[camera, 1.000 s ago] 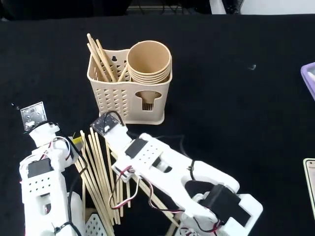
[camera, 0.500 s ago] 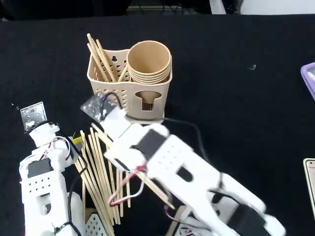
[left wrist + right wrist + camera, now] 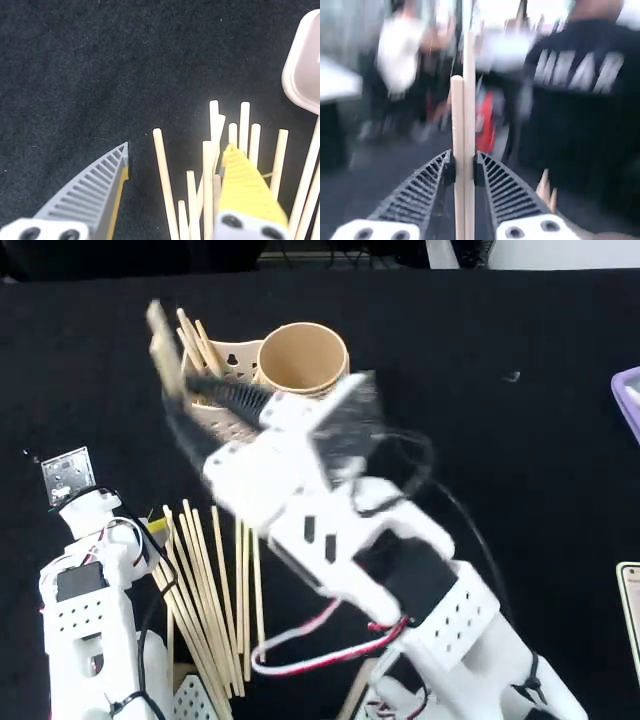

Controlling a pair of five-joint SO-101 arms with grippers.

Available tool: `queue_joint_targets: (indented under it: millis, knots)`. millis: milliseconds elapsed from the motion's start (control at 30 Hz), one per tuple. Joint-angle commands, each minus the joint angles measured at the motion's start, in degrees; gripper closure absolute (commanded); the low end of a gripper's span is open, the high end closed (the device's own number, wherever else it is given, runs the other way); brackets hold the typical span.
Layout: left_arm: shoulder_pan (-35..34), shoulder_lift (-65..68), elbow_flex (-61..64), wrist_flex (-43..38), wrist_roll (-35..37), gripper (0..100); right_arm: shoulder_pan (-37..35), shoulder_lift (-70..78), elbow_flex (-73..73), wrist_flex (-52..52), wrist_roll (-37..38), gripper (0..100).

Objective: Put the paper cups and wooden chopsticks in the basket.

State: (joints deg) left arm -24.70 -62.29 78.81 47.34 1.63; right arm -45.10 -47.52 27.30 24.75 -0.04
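One arm, the left, sits at the near left of the black table (image 3: 500,440), and its left pincer (image 3: 177,147) is spread wide with nothing in it. The grey finger is over bare cloth and the yellow finger over the ends of the loose chopsticks (image 3: 205,590). These lie fanned out on the table just beside that arm, some crossing one another. Further right, the right pincer (image 3: 464,160) is up off the table in front of the basket (image 3: 237,352), closed tight on a pair of chopsticks (image 3: 463,120) that stand side by side between its ribbed fingers. The basket stands at the far side, partly hidden by that arm, with a bunch of chopsticks (image 3: 198,340) leaning in its left part and the stacked paper cups (image 3: 303,358) in its right part
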Motion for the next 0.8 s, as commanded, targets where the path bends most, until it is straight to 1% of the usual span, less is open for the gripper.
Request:
queue_joint_targets:
  millis: [0,133,233,367,467,533,667,700,767]
  knots:
    - [0.5,-0.8,-0.3,-0.9,-0.1,71,7.4,3.8,-3.1,-17.7,0.4,98.7]
    - [0.5,-0.8,-0.3,-0.9,-0.1,71,11.9,10.5,-3.4,-25.9,0.4,98.7]
    - [0.5,-0.8,-0.3,-0.9,-0.1,71,13.9,14.4,-3.2,-28.8,0.4,98.7]
    - [0.5,-0.8,-0.3,-0.9,-0.1,71,13.6,17.6,-2.2,-25.7,0.3,98.7]
    - [0.5,-0.8,-0.3,-0.9,-0.1,71,11.8,17.9,-1.7,-21.3,0.3,98.3]
    - [0.5,-0.8,-0.3,-0.9,-0.1,71,11.4,18.2,-1.8,-17.1,0.3,93.9]
    - [0.5,-0.8,-0.3,-0.9,-0.1,71,11.6,18.1,-1.9,-11.9,0.3,74.3]
    - [0.5,-0.8,-0.3,-0.9,-0.1,71,11.7,17.6,-2.0,-11.3,0.3,71.5]
    - [0.5,-0.8,-0.3,-0.9,-0.1,71,11.7,15.3,-1.8,-10.6,0.3,70.7]
